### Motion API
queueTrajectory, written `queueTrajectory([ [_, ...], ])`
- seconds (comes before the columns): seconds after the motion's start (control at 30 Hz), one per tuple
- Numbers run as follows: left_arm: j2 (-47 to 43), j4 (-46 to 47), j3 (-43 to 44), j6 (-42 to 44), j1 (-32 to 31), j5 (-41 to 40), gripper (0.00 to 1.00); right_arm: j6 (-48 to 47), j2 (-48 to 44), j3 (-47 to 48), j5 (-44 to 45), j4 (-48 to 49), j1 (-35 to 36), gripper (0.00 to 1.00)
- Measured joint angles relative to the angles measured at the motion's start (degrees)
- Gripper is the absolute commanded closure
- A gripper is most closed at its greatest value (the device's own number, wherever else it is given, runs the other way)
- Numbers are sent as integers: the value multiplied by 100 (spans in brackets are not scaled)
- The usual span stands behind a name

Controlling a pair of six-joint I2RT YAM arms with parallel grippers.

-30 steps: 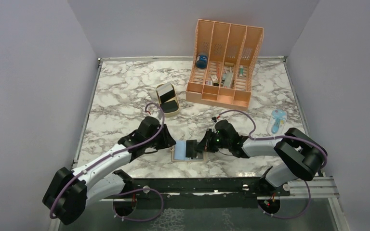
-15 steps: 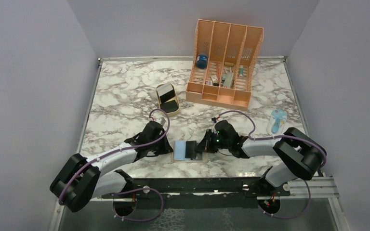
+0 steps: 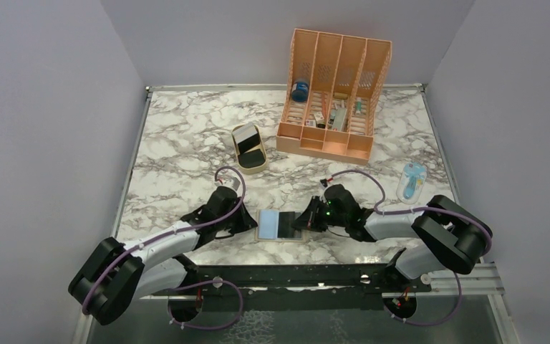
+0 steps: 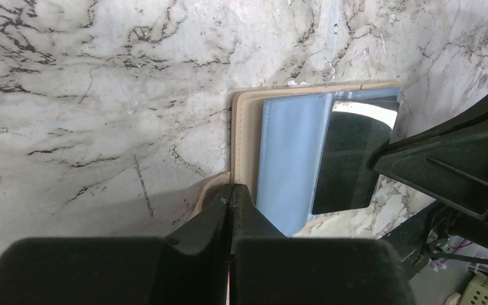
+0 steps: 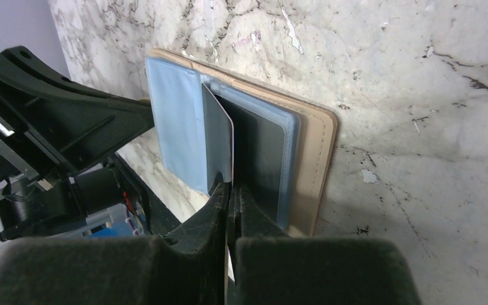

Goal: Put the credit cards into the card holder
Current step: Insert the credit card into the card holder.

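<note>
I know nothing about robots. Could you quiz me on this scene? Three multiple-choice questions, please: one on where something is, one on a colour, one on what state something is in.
1. Where on the table does the open card holder lie?
A. At its far edge
B. Between the left gripper and the right gripper
C. In its far-left corner

2. What colour are the card holder's inner pockets?
A. Light blue
B. Red
C. Green

3. The right gripper is:
A. Wide open
B. Shut on a card
C. Shut on nothing

Answers:
1 B: the top view shows it lying flat with a gripper at each side.
2 A: both wrist views show pale blue sleeves inside the tan cover.
3 B: its wrist view shows the card standing on edge, pinched between the closed fingers.
</note>
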Motion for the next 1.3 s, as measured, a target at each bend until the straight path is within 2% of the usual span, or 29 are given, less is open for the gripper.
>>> queueTrajectory([
  [0.63,-181,179,-208,-271,-48,-57,100,-94,249,66,551,481,146,99],
  [1.3,-299,195,-284,-422,-111,-210,100,155,299,-17,455,632,256,99],
])
